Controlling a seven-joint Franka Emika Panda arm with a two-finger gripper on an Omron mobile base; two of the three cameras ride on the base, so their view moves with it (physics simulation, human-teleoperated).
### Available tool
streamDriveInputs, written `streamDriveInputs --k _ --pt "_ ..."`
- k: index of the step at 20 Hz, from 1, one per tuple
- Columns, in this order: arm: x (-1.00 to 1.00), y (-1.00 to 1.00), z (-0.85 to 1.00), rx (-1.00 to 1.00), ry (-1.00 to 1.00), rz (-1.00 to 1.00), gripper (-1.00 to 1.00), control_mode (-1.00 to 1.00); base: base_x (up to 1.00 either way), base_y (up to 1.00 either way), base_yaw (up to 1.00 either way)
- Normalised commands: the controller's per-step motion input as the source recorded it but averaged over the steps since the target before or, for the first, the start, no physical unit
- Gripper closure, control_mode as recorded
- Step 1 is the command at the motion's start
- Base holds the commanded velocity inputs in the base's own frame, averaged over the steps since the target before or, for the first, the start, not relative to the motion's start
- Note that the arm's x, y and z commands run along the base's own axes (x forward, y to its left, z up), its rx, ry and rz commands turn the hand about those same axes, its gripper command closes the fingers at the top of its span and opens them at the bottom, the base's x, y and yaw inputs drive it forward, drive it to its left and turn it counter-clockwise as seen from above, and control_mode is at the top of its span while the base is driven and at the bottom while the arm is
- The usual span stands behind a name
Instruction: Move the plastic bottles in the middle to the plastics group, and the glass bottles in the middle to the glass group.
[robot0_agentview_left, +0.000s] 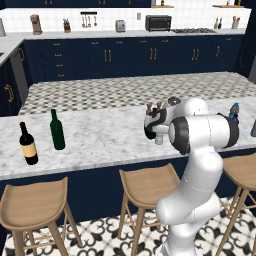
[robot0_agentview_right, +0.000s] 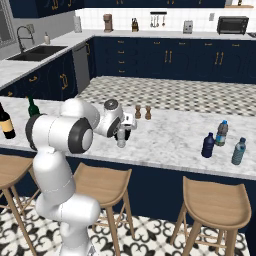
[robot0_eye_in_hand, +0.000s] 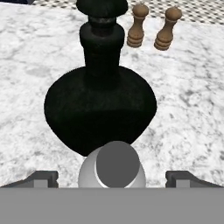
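My gripper (robot0_eye_in_hand: 112, 177) hangs open over the marble counter (robot0_agentview_left: 100, 135), one finger on each side of the clear grey plastic bottle (robot0_eye_in_hand: 112, 168), whose dark grey cap I see from above. Neither finger touches it. Just beyond stands the squat black glass bottle (robot0_eye_in_hand: 100, 105). In the base views the gripper (robot0_agentview_left: 158, 131) (robot0_agentview_right: 121, 134) points down at mid-counter. The navy plastic bottle (robot0_agentview_right: 208, 145) stands by the plastics group: a blue-capped bottle (robot0_agentview_right: 222, 133) and a teal bottle (robot0_agentview_right: 239, 151). The glass group, a green wine bottle (robot0_agentview_left: 57, 131) and a tan-labelled black bottle (robot0_agentview_left: 28, 144), stands far left.
Two wooden pepper mills (robot0_eye_in_hand: 139, 25) (robot0_eye_in_hand: 167, 28) stand behind the squat bottle. Wooden stools (robot0_agentview_left: 147, 187) line the counter's near side. Bare marble lies between the middle bottles and each group.
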Motion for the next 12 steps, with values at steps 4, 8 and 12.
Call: streamDriveInputs --k 4,8,12 --pt "0.00 0.00 0.00 0.00 0.00 0.00 1.00 -1.00 0.00 0.00 0.00" --pt "-0.02 -0.05 0.00 0.00 0.00 0.00 1.00 -1.00 0.00 0.00 0.00" --pt "-0.36 -0.40 0.00 0.00 0.03 -0.04 1.00 -1.00 0.00 0.00 0.00"
